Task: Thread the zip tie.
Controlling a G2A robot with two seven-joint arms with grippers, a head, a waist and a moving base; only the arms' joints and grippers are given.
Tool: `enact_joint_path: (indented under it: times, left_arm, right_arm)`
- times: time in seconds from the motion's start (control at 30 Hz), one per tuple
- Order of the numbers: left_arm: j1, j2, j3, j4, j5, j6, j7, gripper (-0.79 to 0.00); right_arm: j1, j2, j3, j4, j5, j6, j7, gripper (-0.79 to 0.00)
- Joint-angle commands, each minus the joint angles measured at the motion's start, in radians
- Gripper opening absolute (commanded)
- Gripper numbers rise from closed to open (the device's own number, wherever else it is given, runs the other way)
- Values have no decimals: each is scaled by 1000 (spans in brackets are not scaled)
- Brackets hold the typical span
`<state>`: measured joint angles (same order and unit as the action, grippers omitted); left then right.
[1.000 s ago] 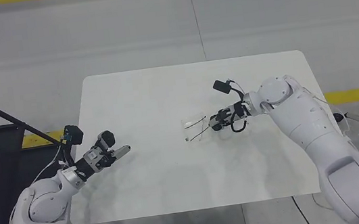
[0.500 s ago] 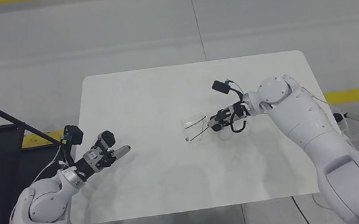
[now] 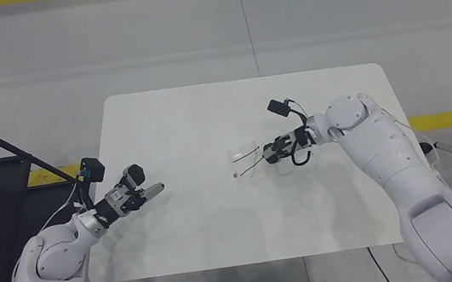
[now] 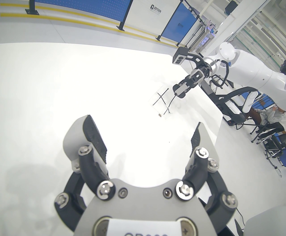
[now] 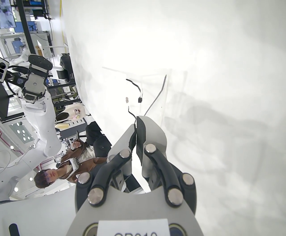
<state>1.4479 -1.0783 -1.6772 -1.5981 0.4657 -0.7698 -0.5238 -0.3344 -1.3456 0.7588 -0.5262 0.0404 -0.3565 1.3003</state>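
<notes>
My right gripper [image 3: 269,158] sits near the table's middle, shut on one end of a thin black zip tie [image 5: 131,113]. The tie curves down from the gripper's fingertips [image 4: 178,92] toward the table [image 4: 169,105]. Just beyond it stands a small clear plastic stand [image 3: 243,152] with two more black ties crossed on it [image 4: 161,98]; one has a square head [image 5: 140,100]. My left gripper [image 3: 153,190] hovers over the table's front left area, open and holding nothing, far from the stand; its dark pads [image 4: 95,136] are spread wide.
The white table [image 3: 190,128] carries only the stand and ties, plus a tiny speck [image 5: 127,99] beside the stand. Its edges are near on the left arm's side. Chairs and equipment stand off the table beyond the right arm.
</notes>
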Motion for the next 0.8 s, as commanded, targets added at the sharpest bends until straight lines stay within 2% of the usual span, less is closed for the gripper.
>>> enact_joint_path:
  times: [0.0,0.23,0.4,0.6,0.77]
  left_arm:
    - [0,0,0,0,0,0,0,0]
    - [-17,2,19,18,-29,8,-18,0]
    - [-90,16,58,61,-158,-74,-163,0]
    - [-189,40,131,85,-332,-146,-381,0]
    - [-231,61,184,68,-342,-118,-408,0]
  right_arm:
    - [-2,4,10,-3,11,-15,-2,-785]
    - [-26,33,66,-72,54,-107,20,-785]
    - [-69,68,118,-199,60,-140,21,-785]
    - [-154,115,188,-436,35,-98,39,-785]
    - [-239,150,245,-615,30,-83,79,-785]
